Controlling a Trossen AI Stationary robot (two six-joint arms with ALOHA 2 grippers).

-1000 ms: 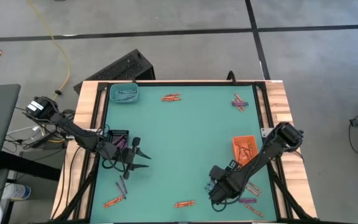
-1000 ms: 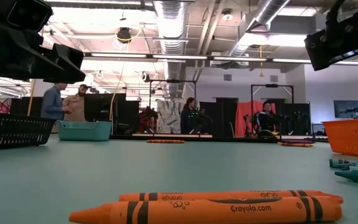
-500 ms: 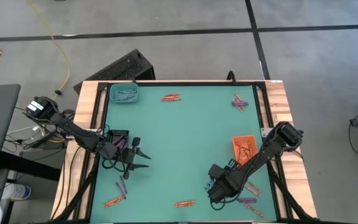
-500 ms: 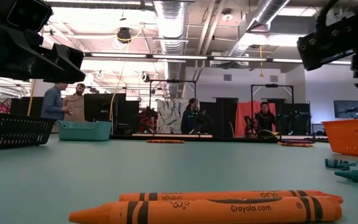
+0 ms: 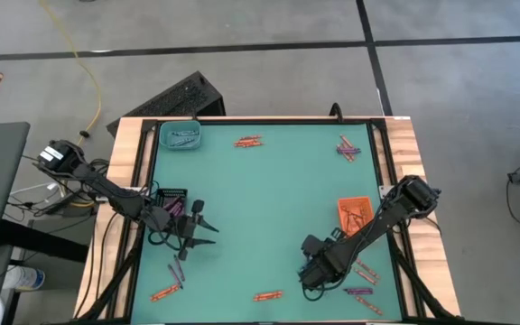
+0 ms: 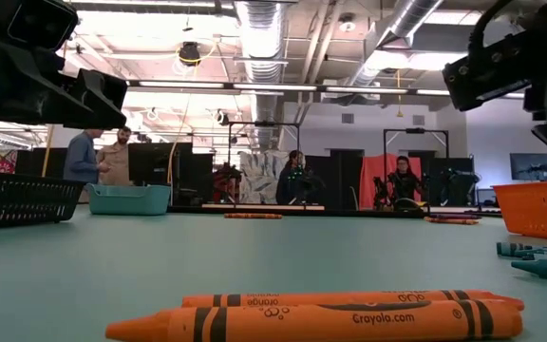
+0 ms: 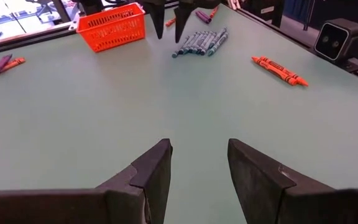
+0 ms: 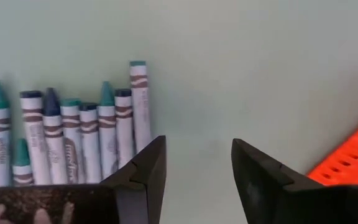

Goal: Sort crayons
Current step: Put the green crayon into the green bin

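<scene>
Several teal crayons (image 8: 73, 134) lie side by side on the green table; they also show in the low view (image 6: 537, 258). My right gripper (image 8: 197, 149) hangs over them, pointing down and open, its gap above bare table just beside the row (image 5: 307, 275). Two orange crayons (image 6: 330, 313) lie near the table's front edge (image 5: 267, 295). Other crayons lie at the far edge (image 5: 248, 142) and the far right (image 5: 348, 149). My left gripper (image 7: 199, 152) waits open at the table's left (image 5: 208, 226), holding nothing.
An orange tray (image 5: 355, 215) stands right of my right gripper, a teal tray (image 5: 180, 135) at the far left corner, a black tray (image 5: 171, 200) beside my left arm. More crayons lie at the near left (image 5: 165, 292) and near right (image 5: 361, 292). People stand in the room beyond.
My right gripper has drifted slightly toward the table's left edge, still pointing down over the teal crayons.
</scene>
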